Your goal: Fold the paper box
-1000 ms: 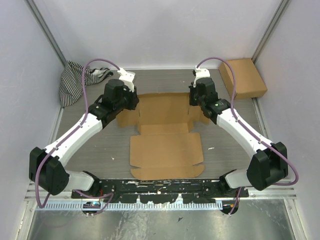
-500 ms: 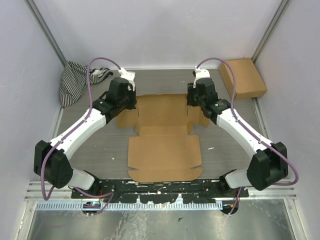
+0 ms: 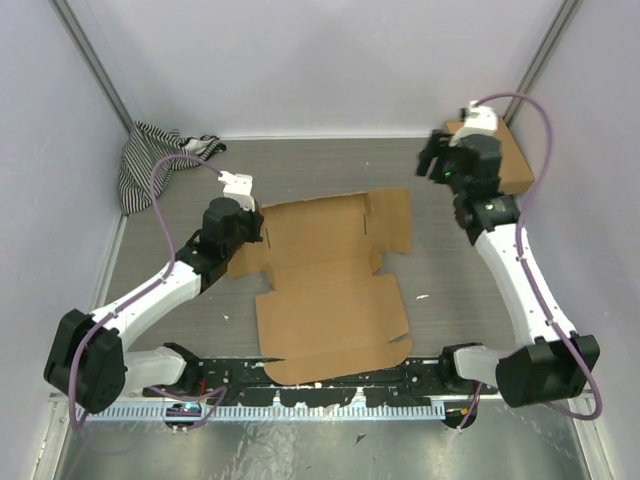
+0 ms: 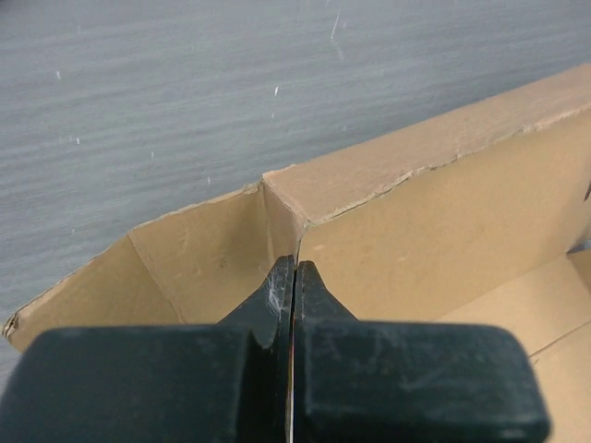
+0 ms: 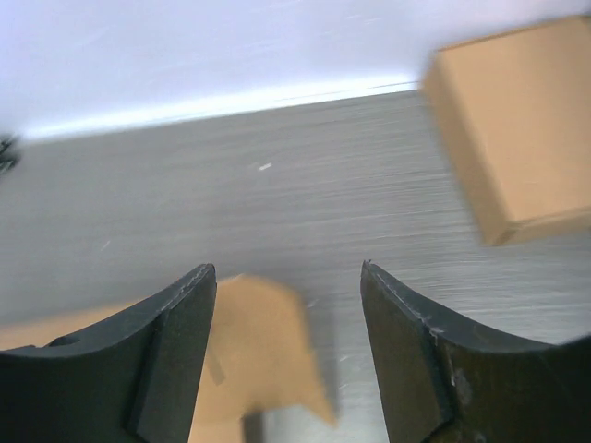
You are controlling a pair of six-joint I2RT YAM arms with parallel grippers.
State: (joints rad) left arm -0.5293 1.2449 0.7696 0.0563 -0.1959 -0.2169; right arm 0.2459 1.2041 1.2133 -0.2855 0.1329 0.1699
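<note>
left gripper (image 4: 294, 268): fingers pressed together at an upturned flap corner of the paper box (image 3: 330, 290) | right gripper (image 5: 288, 269): jaws wide apart, empty; near the small closed cardboard box (image 5: 517, 120) | paper box: partly folded, back wall raised, middle of the table (image 3: 320, 165)

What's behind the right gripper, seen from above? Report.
A small brown cardboard box in the far right corner; the right gripper and wrist hide its left part.

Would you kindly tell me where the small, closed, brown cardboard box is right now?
In the top view, the small brown cardboard box sits in the far right corner of the grey table, partly hidden behind the right gripper.
</note>
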